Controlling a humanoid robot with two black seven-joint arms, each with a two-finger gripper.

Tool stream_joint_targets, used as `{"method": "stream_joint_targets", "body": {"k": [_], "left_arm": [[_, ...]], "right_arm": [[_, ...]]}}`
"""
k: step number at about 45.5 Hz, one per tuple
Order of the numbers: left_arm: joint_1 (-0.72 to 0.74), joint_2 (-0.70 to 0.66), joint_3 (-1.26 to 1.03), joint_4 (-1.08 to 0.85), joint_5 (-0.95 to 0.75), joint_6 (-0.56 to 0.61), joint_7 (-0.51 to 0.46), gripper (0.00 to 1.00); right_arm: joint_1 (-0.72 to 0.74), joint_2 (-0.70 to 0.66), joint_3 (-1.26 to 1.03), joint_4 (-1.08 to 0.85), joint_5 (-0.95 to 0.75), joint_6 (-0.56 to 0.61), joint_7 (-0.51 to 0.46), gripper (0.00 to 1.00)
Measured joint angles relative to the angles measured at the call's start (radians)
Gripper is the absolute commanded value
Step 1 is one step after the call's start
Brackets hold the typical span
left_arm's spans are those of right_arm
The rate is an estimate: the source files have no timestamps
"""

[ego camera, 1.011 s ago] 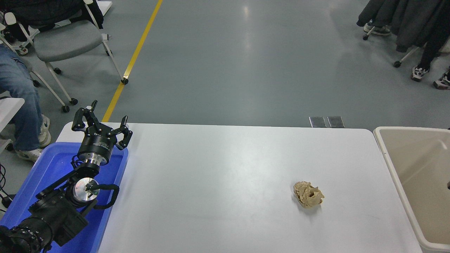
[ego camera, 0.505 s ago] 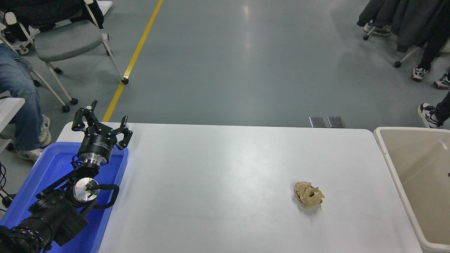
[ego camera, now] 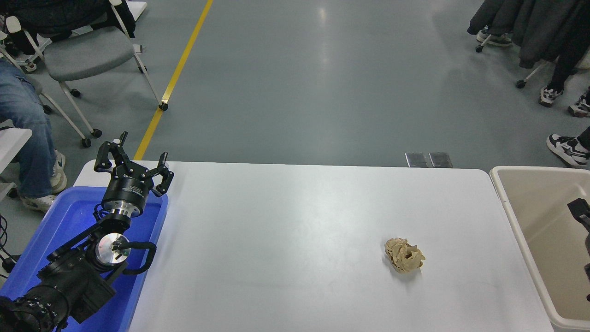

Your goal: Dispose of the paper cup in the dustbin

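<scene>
Nearest the camera at the lower left, the left arm lies parked over a blue plastic tray [ego camera: 69, 216], a shallow glossy rectangle with rounded corners that sits at the left end of the bench [ego camera: 295, 221]. The left pincer [ego camera: 133, 163] points away from the camera above the tray's far corner, its black fingers spread apart and holding nothing. What can be seen of the tray's floor around the arm is bare blue plastic.

On the right half of the smooth white bench lies a crumpled tan paper ball [ego camera: 404, 255], creased and irregular, alone on the surface and well apart from the tray.

Just beside the bench's right end stands the dustbin [ego camera: 509, 212], a large beige plastic box with a thick rounded rim and smooth sloping inner walls. A black piece of the right arm [ego camera: 581, 214] shows over the bin's opening at the picture's right edge; too little of it is in view to tell whether the right pincer is open or closed. The paper cup cannot be seen anywhere; the visible part of the bin's inside shows only bare beige wall.

Beyond the bench stretches a grey glossy floor with a yellow line [ego camera: 177, 74]. A grey chair on castors [ego camera: 85, 55] stands at the far left, next to a seated person's leg in jeans [ego camera: 23, 124]. At the far right are dark coats [ego camera: 534, 23] and people's shoes [ego camera: 564, 147].
</scene>
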Motion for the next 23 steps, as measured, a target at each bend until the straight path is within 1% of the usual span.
{"method": "stream_joint_targets", "body": {"k": [5,13,17,23], "left_arm": [[0.0,0.0,0.0,0.0,0.0,0.0,0.0,1.0],[0.0,0.0,0.0,0.0,0.0,0.0,0.0,1.0],[0.0,0.0,0.0,0.0,0.0,0.0,0.0,1.0],[0.0,0.0,0.0,0.0,0.0,0.0,0.0,1.0]], "right_arm": [[0.03,-0.02,0.046,0.002,0.037,0.087,0.001,1.0],[0.102,-0.038,0.214,0.017,0.148,0.242,0.005,1.0],[0.124,-0.038,0.258,0.03,0.173,0.281,0.01,1.0],[0.159,-0.038,0.367,0.1,0.214,0.355,0.032,1.0]]}}
